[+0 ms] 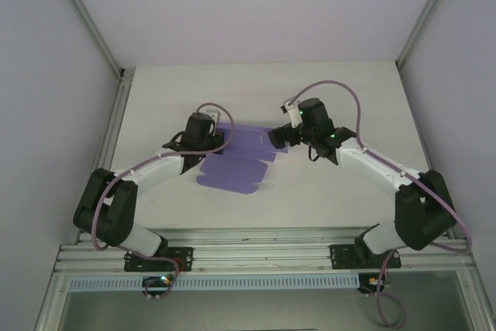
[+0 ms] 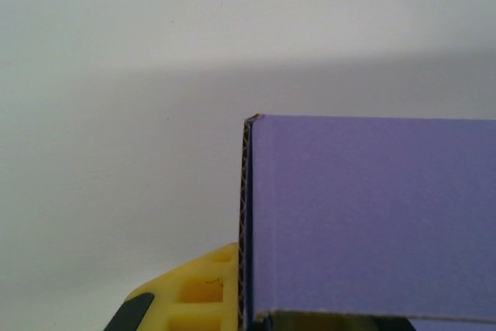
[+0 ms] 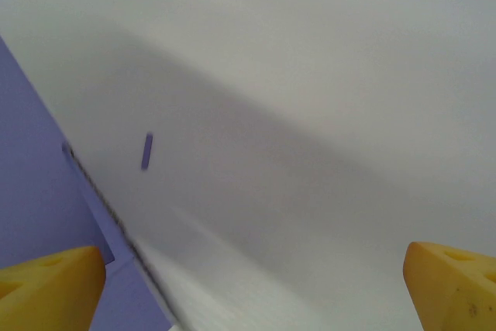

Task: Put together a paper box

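Note:
The paper box (image 1: 236, 167) is a purple corrugated card sheet with flaps, lying mid-table, its far part raised between the two arms. My left gripper (image 1: 219, 136) is at the sheet's left end. In the left wrist view an upright purple panel (image 2: 372, 222) stands edge-on against the yellow finger (image 2: 194, 296), and my left gripper (image 2: 248, 304) is shut on it; the other finger is hidden behind the card. My right gripper (image 1: 277, 139) sits at the sheet's right end. Its yellow fingertips (image 3: 46, 288) stand wide apart around a blurred pale surface, with a purple card edge (image 3: 31, 191) beside the left one.
The white table (image 1: 333, 91) stretches behind and to the right of the sheet. White enclosure walls and metal posts stand on both sides. An aluminium rail (image 1: 256, 257) carrying the arm bases runs along the near edge.

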Robot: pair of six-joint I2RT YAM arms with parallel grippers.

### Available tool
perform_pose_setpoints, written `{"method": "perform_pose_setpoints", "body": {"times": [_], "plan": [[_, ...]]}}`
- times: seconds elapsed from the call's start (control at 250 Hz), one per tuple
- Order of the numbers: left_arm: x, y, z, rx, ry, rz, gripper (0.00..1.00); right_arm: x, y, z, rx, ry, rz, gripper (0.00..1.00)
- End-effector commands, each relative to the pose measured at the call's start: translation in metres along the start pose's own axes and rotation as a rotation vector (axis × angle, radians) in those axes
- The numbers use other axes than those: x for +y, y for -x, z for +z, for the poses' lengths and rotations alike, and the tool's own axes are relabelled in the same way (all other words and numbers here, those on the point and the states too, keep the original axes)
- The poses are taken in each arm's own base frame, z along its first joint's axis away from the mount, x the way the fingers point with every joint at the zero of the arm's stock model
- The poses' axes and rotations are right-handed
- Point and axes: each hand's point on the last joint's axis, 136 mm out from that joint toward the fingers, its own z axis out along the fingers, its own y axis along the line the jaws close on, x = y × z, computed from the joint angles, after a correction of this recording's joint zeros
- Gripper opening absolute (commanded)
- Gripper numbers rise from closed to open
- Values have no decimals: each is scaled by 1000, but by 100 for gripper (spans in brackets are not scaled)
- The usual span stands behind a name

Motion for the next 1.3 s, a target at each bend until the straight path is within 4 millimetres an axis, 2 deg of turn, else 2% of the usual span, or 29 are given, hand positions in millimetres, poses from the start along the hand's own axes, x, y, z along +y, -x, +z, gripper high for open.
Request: {"method": "perform_pose_setpoints", "body": {"times": [0.0, 0.112, 0.228, 0.323, 0.423, 0.579, 0.683, 0.859, 0.99, 1.054, 1.158, 1.298], "plan": [[-3, 1, -5, 0, -12, -23, 0, 25, -1, 8, 36, 81, -42, 100], [-5, 0, -5, 9, -22, -25, 0, 26, -7, 20, 67, 70, -42, 100], [-11, -2, -4, 15, -51, -26, 0, 23, 3, 30, 32, 31, -8, 100], [-16, -4, -4, 17, -61, -28, 0, 6, 18, 34, -51, -101, 92, 100], [-15, -9, -2, 22, -49, -47, 0, -18, 23, 36, -135, -248, 258, 100], [-18, -10, 1, 24, -53, -74, 0, -6, 30, 38, -224, -271, 364, 100], [-19, -6, 2, 18, -40, -95, 0, -4, 32, 29, -240, -389, 372, 100], [-21, -4, 2, 9, -37, -119, 0, -12, 26, 8, -256, -551, 409, 100], [-17, -6, 1, 7, -26, -128, 0, -20, 9, -13, -184, -590, 395, 100], [-14, -4, 0, -1, -18, -134, 0, -17, -1, -20, -139, -552, 357, 100], [-9, 0, -3, -14, -21, -157, 0, -14, -28, -36, -78, -496, 339, 99], [-7, 8, -9, -40, -67, -196, 0, -31, -71, -61, -11, -484, 384, 100]]}}
